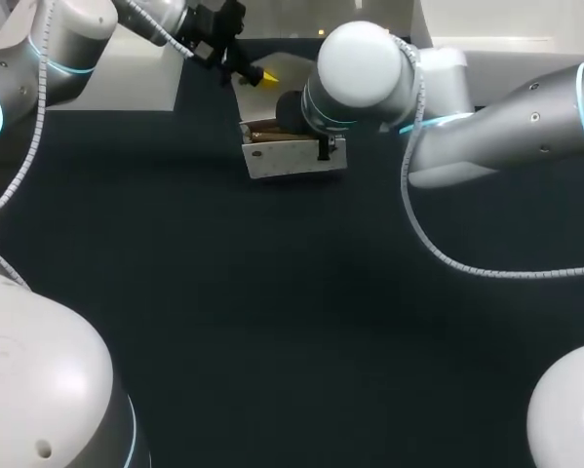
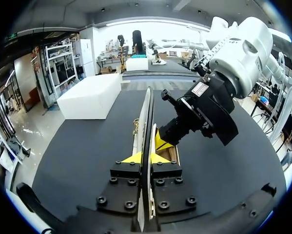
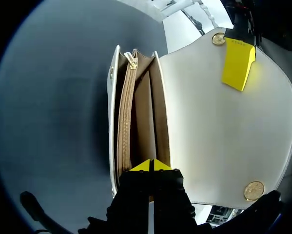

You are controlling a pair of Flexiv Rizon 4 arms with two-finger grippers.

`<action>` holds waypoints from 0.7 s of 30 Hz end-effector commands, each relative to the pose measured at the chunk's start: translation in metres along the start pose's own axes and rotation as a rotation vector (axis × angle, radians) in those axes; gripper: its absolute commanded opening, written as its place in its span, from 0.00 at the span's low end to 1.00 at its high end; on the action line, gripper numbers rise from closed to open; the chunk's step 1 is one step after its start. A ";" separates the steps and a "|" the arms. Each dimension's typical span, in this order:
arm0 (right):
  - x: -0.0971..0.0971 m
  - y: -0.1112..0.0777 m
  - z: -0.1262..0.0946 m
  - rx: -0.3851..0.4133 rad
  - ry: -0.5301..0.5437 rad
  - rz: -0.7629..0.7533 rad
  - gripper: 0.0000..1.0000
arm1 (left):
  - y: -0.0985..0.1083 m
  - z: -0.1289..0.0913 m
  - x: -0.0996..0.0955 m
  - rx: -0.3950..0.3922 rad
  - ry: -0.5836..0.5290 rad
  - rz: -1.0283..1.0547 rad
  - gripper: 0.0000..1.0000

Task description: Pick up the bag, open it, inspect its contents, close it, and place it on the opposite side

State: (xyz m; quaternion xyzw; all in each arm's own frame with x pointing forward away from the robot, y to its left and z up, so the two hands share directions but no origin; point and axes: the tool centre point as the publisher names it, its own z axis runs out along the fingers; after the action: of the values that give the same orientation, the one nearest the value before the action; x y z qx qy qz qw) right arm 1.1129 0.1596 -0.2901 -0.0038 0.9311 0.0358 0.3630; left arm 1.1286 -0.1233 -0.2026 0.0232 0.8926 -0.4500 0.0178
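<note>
Both my arms work on the white bag (image 1: 293, 158), which stands open at the far middle of the dark worktop (image 1: 272, 322), mouth up, its long axis running across in front of me. My left end effector (image 2: 146, 157), reaching in from the far left, is clamped on the free edge of the flap (image 3: 219, 131). The flap shows edge-on between its yellow tips and is thrown back on the far side of the mouth, away from the front wall. My right end effector (image 3: 150, 165) points at a slant down into the mouth at the bag's right-hand end. Its tips are drawn tight together on what looks like a thin inner partition beside the zipped pocket (image 3: 124, 112). The compartments run away from it along the bag's length, and I can make out nothing loose in them. The right arm bends in from the right with its wrist directly over the bag. By my reading the look inside is under way and closing comes next. That turns on the flap, which lies beyond the mouth and must swing over it toward me. The left arm, holding it, is placed to do so, once the right end effector is out of the mouth.
</note>
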 end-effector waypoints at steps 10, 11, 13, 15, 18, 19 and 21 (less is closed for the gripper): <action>0.007 -0.001 0.006 0.011 0.023 0.008 0.00 | 0.004 0.016 -0.008 -0.005 0.122 -0.031 0.00; 0.008 -0.001 0.007 0.011 0.024 0.008 0.00 | 0.004 0.017 -0.007 -0.004 0.127 -0.033 0.00; 0.009 0.000 0.009 0.013 0.030 0.007 0.00 | 0.004 0.018 -0.007 -0.003 0.133 -0.035 0.00; 0.010 0.000 0.012 0.019 0.036 0.007 0.00 | 0.005 0.018 -0.007 0.000 0.138 -0.039 0.00; 0.011 -0.001 0.013 0.018 0.041 0.010 0.00 | 0.004 0.017 -0.007 0.002 0.136 -0.041 0.00; 0.012 -0.001 0.013 0.019 0.045 0.008 0.00 | 0.004 0.016 -0.008 0.003 0.135 -0.041 0.00; 0.013 -0.002 0.014 0.021 0.050 0.005 0.00 | 0.004 0.015 -0.008 0.006 0.130 -0.041 0.00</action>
State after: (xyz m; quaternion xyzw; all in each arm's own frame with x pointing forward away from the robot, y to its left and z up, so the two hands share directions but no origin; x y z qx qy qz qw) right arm 1.1112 0.1578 -0.3064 0.0013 0.9390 0.0303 0.3426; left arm 1.1318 -0.1354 -0.2140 0.0260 0.8933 -0.4474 -0.0341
